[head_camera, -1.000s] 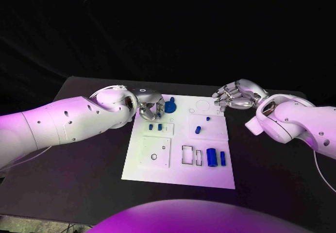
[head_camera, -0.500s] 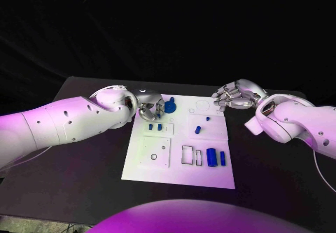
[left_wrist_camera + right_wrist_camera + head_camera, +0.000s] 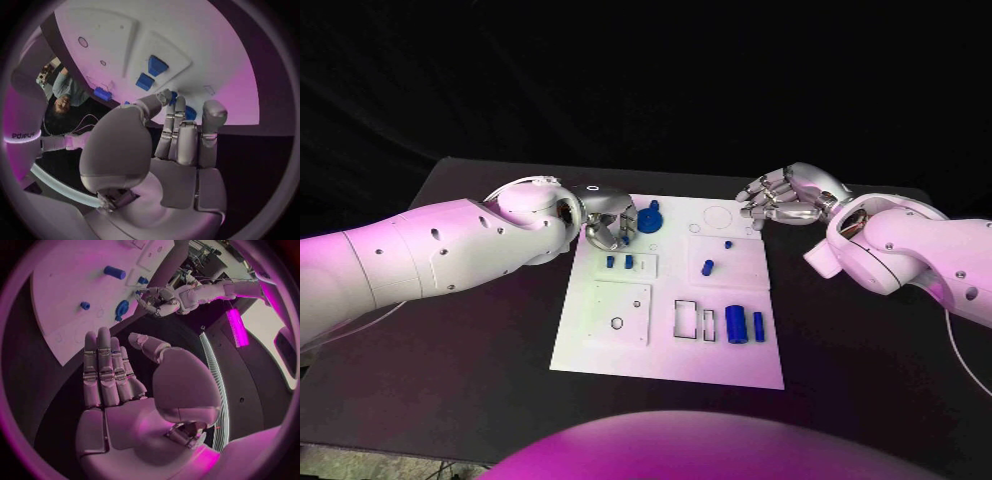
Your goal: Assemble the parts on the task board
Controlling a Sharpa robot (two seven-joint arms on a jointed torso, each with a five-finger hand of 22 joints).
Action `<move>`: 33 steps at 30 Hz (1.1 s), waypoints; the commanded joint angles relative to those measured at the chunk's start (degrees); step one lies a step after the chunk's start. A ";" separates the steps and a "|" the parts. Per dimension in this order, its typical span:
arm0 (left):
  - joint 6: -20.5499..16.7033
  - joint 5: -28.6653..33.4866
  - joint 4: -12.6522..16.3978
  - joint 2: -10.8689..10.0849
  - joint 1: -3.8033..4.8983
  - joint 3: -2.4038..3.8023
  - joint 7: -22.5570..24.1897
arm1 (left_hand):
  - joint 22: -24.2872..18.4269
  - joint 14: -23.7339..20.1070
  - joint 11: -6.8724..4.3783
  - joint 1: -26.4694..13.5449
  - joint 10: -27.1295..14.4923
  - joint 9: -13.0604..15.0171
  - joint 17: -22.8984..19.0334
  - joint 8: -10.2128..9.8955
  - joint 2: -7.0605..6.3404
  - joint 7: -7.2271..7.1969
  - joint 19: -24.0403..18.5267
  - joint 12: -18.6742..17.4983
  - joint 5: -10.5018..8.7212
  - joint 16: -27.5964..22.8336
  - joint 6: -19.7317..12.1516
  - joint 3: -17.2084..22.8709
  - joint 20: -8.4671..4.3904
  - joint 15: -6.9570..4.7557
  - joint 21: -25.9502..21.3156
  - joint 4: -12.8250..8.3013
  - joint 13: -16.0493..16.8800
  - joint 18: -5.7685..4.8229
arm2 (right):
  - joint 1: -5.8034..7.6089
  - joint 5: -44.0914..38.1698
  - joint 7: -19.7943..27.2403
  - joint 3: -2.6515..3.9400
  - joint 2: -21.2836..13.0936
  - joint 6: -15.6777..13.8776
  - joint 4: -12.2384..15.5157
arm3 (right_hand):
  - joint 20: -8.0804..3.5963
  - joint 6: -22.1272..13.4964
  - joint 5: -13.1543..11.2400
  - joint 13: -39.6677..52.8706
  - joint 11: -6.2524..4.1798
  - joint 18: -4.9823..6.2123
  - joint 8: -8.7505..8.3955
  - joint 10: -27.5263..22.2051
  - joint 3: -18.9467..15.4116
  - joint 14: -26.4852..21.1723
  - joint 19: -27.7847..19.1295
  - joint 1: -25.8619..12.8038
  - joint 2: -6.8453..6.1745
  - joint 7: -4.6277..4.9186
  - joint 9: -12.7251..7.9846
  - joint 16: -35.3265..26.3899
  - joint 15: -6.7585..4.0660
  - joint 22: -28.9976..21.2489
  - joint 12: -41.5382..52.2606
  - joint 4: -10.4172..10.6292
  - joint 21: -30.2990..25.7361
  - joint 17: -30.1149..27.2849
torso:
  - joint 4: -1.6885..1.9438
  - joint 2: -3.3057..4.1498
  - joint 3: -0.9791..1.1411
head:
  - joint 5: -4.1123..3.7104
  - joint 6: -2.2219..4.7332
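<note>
Fingertips of your left hand [image 3: 603,222] touch the blue part [image 3: 649,217] at the task board [image 3: 625,345] corner — whether gripping, I cannot tell; your right hand [image 3: 783,198] hovers empty, fingers together, ready to assist.

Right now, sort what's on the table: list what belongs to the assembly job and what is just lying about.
Job:
- white rectangular task board
- large blue knob-shaped part, at the left hand
- two small blue blocks
- blue cylinders
- small blue peg

Lying about:
- nothing visible; the open right hand hovers beside the board
</note>
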 commanded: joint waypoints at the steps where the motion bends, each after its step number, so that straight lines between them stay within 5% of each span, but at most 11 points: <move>1: 1.36 0.23 0.08 0.02 -0.06 -0.03 0.16 | 6.37 -0.17 0.07 -0.03 0.22 0.11 -0.18 -0.33 -0.32 0.23 -0.35 -0.32 0.34 -0.33 0.06 -0.33 -0.07 0.07 -0.23 0.09 0.08 -0.18 | -0.03 -0.22 0.51 0.01 0.04 0.48 0.01 | -0.08 -0.26 0.22 -0.10 -0.03 0.70 0.18 -0.26 0.14 0.52 0.45 -0.04 -0.38 -0.18 0.06 -0.03 0.02 -0.06 0.22 0.35 -0.19 0.09 | 0.00 0.01 -0.02 | 0.08 0.00; 11: 1.63 0.24 -0.23 0.22 -0.06 -0.08 0.06 | 6.30 -0.42 0.19 -0.56 0.05 0.14 -0.52 -0.79 -0.64 0.27 -0.67 -0.89 0.23 -0.41 -0.13 -0.70 0.03 0.15 -0.40 0.24 0.04 -0.11 | -0.03 -0.18 0.51 0.01 0.04 0.48 -0.01 | -0.08 -0.26 0.22 -0.10 -0.03 0.70 0.18 -0.26 0.14 0.52 0.45 -0.04 -0.38 -0.18 0.06 -0.03 0.02 -0.06 0.22 0.35 -0.19 0.09 | -0.03 0.02 -0.02 | 0.04 0.00; 20: 2.02 0.31 -0.30 0.19 -0.06 -0.11 0.04 | 6.04 -0.99 0.64 -4.07 -0.29 0.22 -1.26 -2.60 -2.81 0.28 -1.46 -2.60 2.15 -0.42 -1.74 -3.31 0.59 0.64 -1.05 2.02 0.02 0.05 | -0.04 -0.16 0.51 0.01 0.01 0.47 -0.05 | -0.08 -0.26 0.22 -0.10 -0.03 0.70 0.18 -0.26 0.14 0.52 0.45 -0.04 -0.38 -0.18 0.06 -0.03 0.02 -0.06 0.22 0.35 -0.19 0.09 | -0.01 -0.01 -0.01 | 0.07 0.00; 33: 1.59 0.34 -0.28 0.08 -0.06 -0.12 -0.09 | 6.01 -1.17 0.94 -4.63 -0.70 0.36 -1.48 -2.90 -3.13 0.33 -1.58 -3.14 3.08 -0.41 -1.91 -3.90 0.75 0.84 -1.16 2.45 0.06 0.07 | -0.06 -0.16 0.50 0.01 0.00 0.47 -0.10 | -0.12 -0.33 0.39 -0.12 -0.03 0.69 0.23 -0.33 0.11 0.50 0.81 0.08 -0.46 -0.19 0.08 -0.08 0.01 -0.61 0.27 0.58 -0.62 0.20 | -0.03 -0.02 -0.01 | 0.07 0.00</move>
